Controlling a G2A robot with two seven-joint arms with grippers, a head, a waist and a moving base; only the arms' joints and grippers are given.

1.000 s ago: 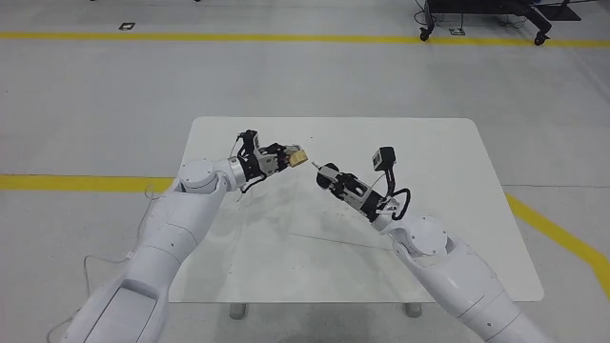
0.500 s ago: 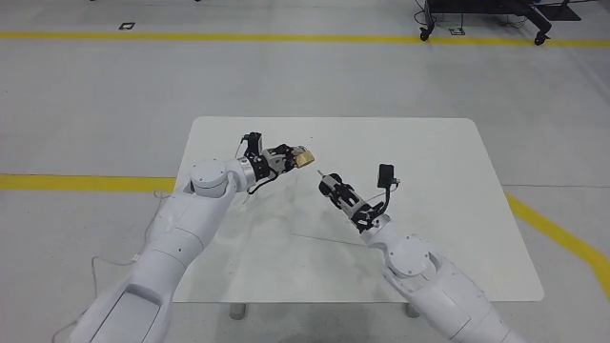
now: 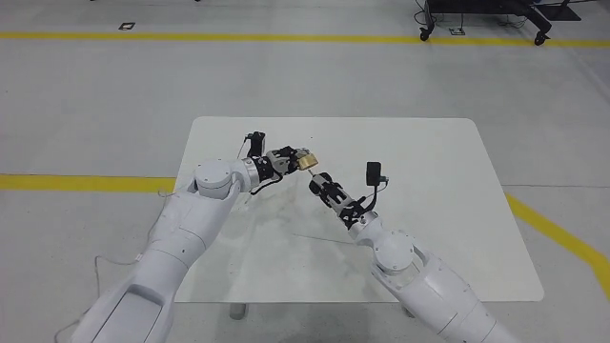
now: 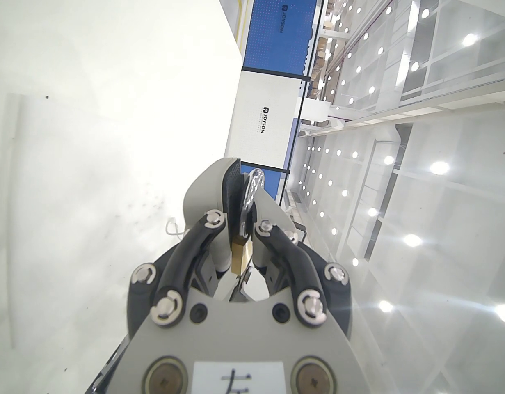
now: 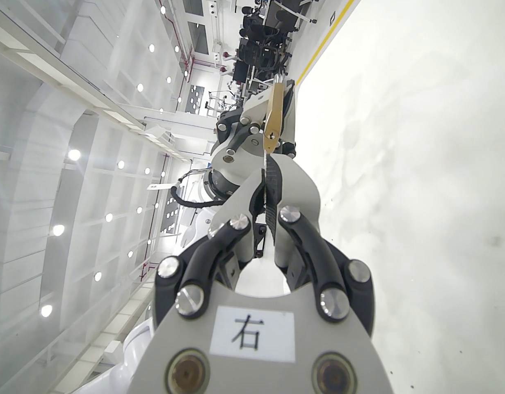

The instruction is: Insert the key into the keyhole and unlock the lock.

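the left pincer was closed on the lock, holding it above the tabletop with its keyhole end facing the right pincer, which pinched the key edge-on. the key tip sat at the lock's base, apparently lined up for insertion, tabletop edges well apart from both.

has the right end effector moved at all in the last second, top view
Yes. Against the table, the right end effector has shifted slightly toward the near edge and the left side, ending close to the lock held by the left end effector.
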